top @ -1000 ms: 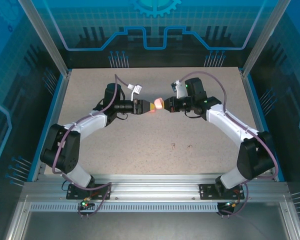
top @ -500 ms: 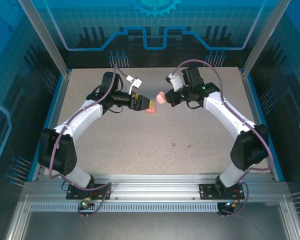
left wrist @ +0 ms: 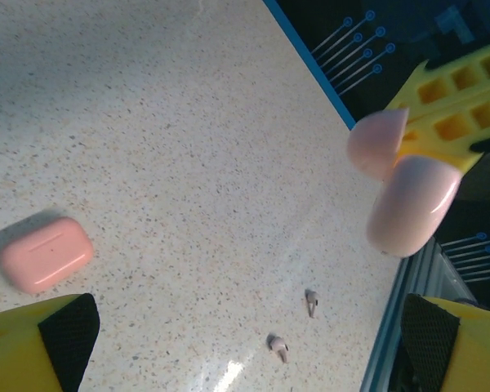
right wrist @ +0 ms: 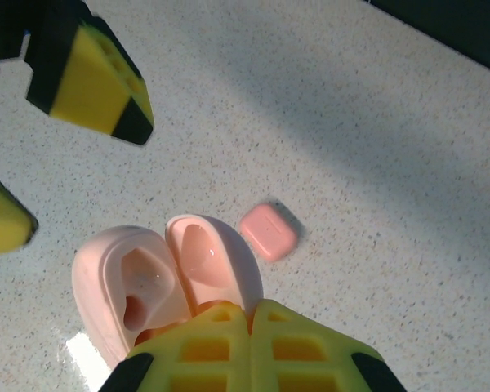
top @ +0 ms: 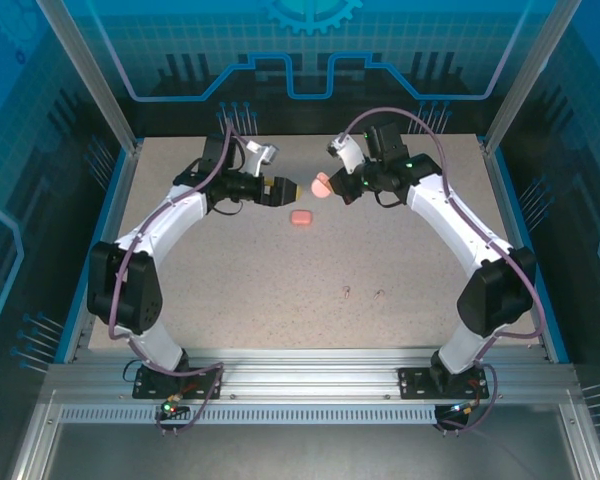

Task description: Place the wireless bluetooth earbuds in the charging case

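My right gripper (top: 334, 187) is shut on the charging case (top: 322, 186), held above the table. The case hangs open in two lobed pink halves (right wrist: 147, 286), each with a shaped cavity. My left gripper (top: 287, 188) faces it from the left, a small gap away, open and holding nothing. Its fingertips (left wrist: 49, 339) stand wide apart. Two tiny earbuds (left wrist: 311, 302) (left wrist: 278, 347) lie side by side on the table, nearer the front (top: 347, 292) (top: 381, 293).
A second pink piece, a closed rounded-rectangle box (top: 300, 217) with a seam line, lies flat on the table below and between the grippers (left wrist: 45, 255) (right wrist: 269, 231). The blue rail (top: 105, 230) edges the speckled table (top: 280, 300).
The grippers met at one pink bundle, then drew apart. The closed pink box now lies on the table. My left gripper has opened and backed away left; the right kept the open case.
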Motion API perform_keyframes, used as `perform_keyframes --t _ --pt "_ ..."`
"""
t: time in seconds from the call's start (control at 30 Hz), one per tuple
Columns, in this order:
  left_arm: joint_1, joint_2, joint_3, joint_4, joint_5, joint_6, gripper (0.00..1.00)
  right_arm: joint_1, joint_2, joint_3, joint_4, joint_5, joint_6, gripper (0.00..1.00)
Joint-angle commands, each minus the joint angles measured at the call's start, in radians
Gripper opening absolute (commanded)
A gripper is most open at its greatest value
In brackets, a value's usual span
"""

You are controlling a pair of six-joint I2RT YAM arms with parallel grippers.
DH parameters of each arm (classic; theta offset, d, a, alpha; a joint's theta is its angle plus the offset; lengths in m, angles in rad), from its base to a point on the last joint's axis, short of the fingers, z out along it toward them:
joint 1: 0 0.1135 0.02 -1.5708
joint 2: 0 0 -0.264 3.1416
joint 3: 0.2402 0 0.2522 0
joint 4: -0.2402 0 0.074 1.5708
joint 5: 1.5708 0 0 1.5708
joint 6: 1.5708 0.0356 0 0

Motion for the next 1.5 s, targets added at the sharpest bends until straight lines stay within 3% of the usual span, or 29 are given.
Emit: perform_keyframes --t 0.0,0.17,0.57,1.47 --pt "0.002 0.015 0.050 -0.040 0.131 0.060 0.99 0.004 0.018 0.072 -0.066 -0.026 -0.055 0.00" --pt "0.002 0.019 0.101 -0.118 0.249 0.143 0.89 0.024 0.054 0.154 -0.141 -0.037 -0.092 0.00" --pt "-0.001 0.092 0.268 -0.327 0.340 0.275 0.70 0.081 0.100 0.238 -0.208 -0.003 -0.133 0.00" --pt "-0.053 0.196 0.384 -0.467 0.356 0.364 0.43 0.098 0.126 0.280 -0.231 0.008 -0.146 0.00"
